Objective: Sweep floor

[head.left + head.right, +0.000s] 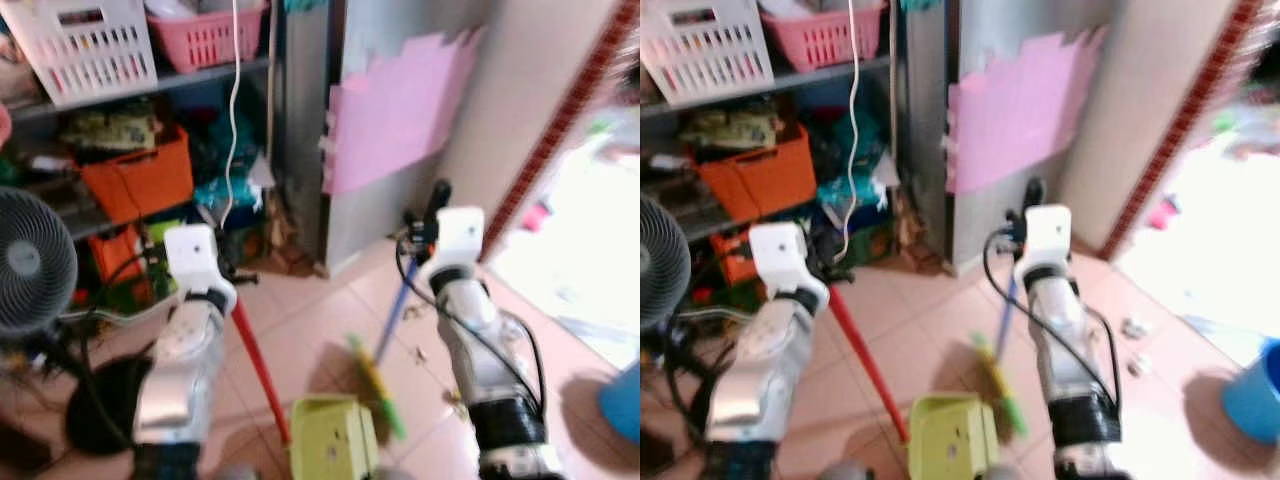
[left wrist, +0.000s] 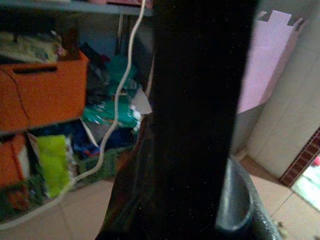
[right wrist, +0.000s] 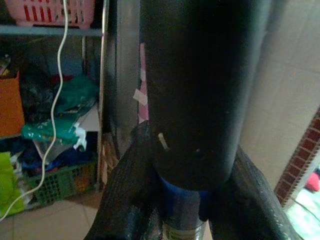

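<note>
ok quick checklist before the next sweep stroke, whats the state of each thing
1. Right gripper shut on broom handle: ok.
2. Left gripper shut on dustpan's red handle: ok.
3. Broom head down on the tiles beside the green dustpan: ok.
4. Dustpan mouth flat on the floor: cannot tell.
5. Scraps on the tiles to the robot's right, not yet swept: not ok.
</note>
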Controlling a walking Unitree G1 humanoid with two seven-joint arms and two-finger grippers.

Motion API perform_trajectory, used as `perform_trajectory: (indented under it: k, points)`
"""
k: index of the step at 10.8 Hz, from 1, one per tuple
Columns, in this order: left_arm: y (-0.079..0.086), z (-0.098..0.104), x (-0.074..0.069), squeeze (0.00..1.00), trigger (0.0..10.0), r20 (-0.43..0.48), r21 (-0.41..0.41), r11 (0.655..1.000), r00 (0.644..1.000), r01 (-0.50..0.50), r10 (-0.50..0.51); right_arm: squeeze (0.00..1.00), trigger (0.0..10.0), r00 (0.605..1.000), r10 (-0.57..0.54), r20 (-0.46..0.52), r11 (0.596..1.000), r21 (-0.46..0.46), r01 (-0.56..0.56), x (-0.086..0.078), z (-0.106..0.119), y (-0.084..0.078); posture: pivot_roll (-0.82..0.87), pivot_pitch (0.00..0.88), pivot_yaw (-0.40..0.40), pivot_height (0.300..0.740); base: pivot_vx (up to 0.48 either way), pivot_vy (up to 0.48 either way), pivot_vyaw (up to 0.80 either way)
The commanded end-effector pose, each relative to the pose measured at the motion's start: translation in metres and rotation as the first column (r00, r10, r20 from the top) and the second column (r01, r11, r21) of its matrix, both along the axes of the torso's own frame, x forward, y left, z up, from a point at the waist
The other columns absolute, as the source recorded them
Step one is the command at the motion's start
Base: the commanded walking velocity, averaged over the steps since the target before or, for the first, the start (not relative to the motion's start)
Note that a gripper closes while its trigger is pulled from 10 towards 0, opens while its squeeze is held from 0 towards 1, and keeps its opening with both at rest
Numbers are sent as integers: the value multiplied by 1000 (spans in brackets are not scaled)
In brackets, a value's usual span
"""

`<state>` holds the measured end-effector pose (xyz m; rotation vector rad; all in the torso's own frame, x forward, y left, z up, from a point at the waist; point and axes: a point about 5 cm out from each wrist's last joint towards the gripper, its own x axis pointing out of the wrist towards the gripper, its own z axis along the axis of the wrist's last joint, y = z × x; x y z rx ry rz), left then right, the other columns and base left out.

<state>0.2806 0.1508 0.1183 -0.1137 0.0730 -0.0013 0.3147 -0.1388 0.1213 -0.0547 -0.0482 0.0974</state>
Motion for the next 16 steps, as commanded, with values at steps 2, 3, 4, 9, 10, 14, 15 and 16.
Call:
perform_trajectory:
  k: [2, 3, 4, 9, 10, 14, 15, 16]
  points:
    - [1, 5, 14, 0, 10000, 21, 62, 998, 999, 23, -25, 0, 10000, 998, -36, 60, 999, 12, 35, 4, 7, -5, -10, 0, 73, 740, 0, 480, -800]
    - [0, 7, 19, 0, 10000, 30, 87, 994, 997, 63, -65, 0, 10000, 996, -67, 62, 998, 13, 67, 6, 6, -8, -24, 0, 95, 740, 0, 480, -800]
    - [0, 6, 23, 0, 10000, 26, 98, 992, 996, 77, -80, 0, 10000, 995, -83, 63, 997, 10, 82, 6, 6, -8, -37, 0, 104, 740, 0, 480, -800]
    - [4, -4, 12, 0, 10000, 20, 136, 988, 997, 74, -77, 0, 10000, 997, -80, 3, 996, -49, 80, -21, -11, -20, -16, 0, -7, 740, 0, 288, -640]
    - [9, -3, 11, 0, 10000, 28, 124, 990, 997, 63, -67, 0, 10000, 991, -132, 16, 983, -123, 133, -13, -7, -22, 1, 0, -37, 740, 0, 0, 0]
    - [1, 9, 21, 0, 10000, 69, 200, 968, 983, 154, -170, 0, 10000, 965, -260, -20, 963, -77, 258, 0, -2, -36, 7, 0, -8, 740, 0, 0, 0]
    - [-1, 11, 21, 0, 10000, 86, 199, 964, 977, 175, -196, 0, 10000, 960, -277, -33, 960, -58, 275, -4, -6, -38, -3, 0, 3, 740, 0, 0, -800]
    - [-3, 11, 22, 0, 10000, 87, 183, 967, 977, 178, -196, 0, 10000, 961, -274, -34, 960, -67, 271, -7, -7, -36, -13, 0, 7, 740, 352, 0, -800]
